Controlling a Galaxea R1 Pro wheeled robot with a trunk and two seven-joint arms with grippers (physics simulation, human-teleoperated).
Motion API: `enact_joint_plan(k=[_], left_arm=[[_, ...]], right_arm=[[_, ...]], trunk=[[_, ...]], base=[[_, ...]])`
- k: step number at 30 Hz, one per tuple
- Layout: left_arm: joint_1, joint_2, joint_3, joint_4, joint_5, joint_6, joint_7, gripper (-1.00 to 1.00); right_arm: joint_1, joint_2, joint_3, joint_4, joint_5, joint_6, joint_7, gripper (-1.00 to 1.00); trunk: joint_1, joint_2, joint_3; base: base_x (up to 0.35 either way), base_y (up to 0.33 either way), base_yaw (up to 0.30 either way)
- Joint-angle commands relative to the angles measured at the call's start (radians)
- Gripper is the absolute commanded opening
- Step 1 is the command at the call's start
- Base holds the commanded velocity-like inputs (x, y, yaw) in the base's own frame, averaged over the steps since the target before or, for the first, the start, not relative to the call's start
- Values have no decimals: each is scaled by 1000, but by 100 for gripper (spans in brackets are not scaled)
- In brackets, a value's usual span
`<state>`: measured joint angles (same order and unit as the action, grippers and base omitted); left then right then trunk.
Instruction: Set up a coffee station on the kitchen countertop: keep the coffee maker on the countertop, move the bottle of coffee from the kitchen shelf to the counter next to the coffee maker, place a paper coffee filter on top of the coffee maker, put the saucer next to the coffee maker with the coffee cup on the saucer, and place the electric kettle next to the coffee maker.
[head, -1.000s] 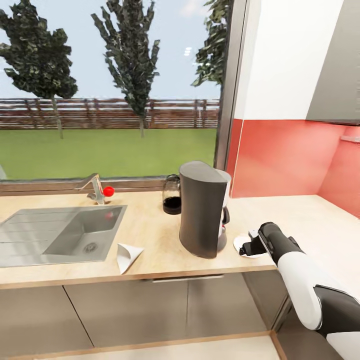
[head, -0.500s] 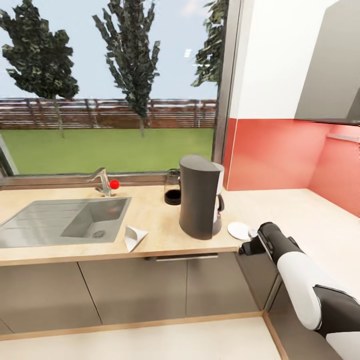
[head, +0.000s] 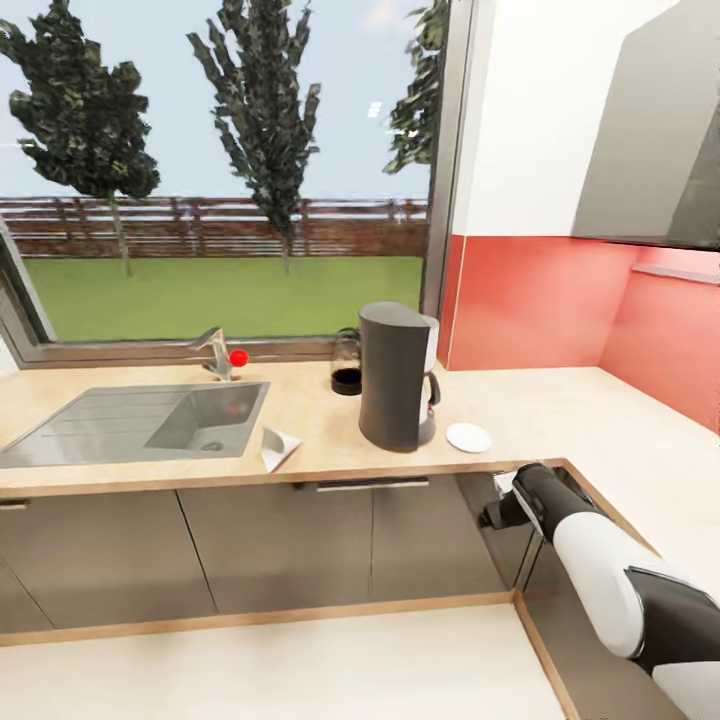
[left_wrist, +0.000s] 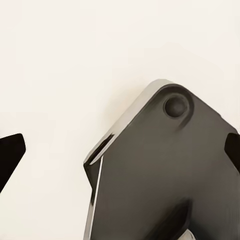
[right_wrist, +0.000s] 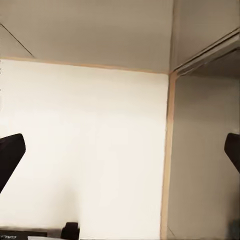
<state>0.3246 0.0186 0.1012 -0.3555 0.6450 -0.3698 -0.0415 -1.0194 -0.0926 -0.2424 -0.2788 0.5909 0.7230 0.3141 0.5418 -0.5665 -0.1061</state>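
Sweeping left to right along the countertop (head: 560, 410): steel sink (head: 150, 420), a folded paper filter (head: 277, 446), the kettle (head: 347, 365) with dark liquid at the bottom, the coffee maker (head: 395, 375), then the bare saucer (head: 468, 437). No labels legible. Right gripper (head: 497, 510) hangs below the counter edge, fingers spread wide and empty in its wrist view; left gripper's (left_wrist: 120, 160) fingertips likewise apart.

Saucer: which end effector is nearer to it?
Right. The right end effector hangs just off the countertop edge, below and slightly right of the saucer. The left end effector points at pale floor; its position cannot be placed.
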Motion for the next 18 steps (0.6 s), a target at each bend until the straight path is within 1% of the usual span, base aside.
enact_joint_plan(k=[1, 3, 5, 7, 10, 12, 14, 15, 16, 17, 18], left_arm=[[0, 0, 0, -2, 11, -1, -4, 100], [0, 0, 0, -3, 11, -2, -4, 100], [1, 0, 0, -4, 11, -2, -4, 100], [1, 0, -1, -9, 9, -5, -4, 100], [0, 0, -1, -23, 9, -4, -4, 100], [0, 0, -1, -30, 9, -6, -4, 100], [1, -3, 0, -34, 6, -11, -4, 100], [1, -6, 0, -36, 5, -13, -4, 100], [1, -8, 0, -36, 3, -14, -4, 100], [1, -8, 0, -37, 2, -15, -4, 100], [1, -9, 0, -37, 2, -15, -4, 100]], right_arm=[[-1, 0, -13, 14, 10, -6, 0, 100], [0, 0, -19, 59, 10, -40, -15, 100], [-1, -1, -22, 133, 10, -100, -35, 100], [4, -3, -24, 254, 10, -218, -90, 100], [22, -6, -25, 295, 8, -277, -116, 100], [50, -10, -26, 307, 8, -304, -123, 100], [106, -13, -25, 312, 9, -343, -127, 100], [166, -14, -25, 314, 9, -385, -131, 100], [249, -13, -25, 315, 9, -437, -137, 100], [289, -13, -25, 315, 9, -456, -138, 100], [307, -12, -25, 315, 9, -464, -139, 100]], trunk=[[0, -2, -2], [0, -2, -2], [0, -2, -2], [0, -2, -2], [0, -2, -2], [0, -2, -2], [0, -2, -2], [0, -2, -2], [0, -2, -2], [0, -2, -2], [0, -2, -2]], base=[[-89, 0, 0], [-51, 0, 0], [-26, 0, 0], [-11, 0, 0], [-4, 0, 0], [-1, 0, 0], [0, 0, 0], [0, 0, 0], [0, 0, 0], [0, 0, 0], [0, 0, 0]])
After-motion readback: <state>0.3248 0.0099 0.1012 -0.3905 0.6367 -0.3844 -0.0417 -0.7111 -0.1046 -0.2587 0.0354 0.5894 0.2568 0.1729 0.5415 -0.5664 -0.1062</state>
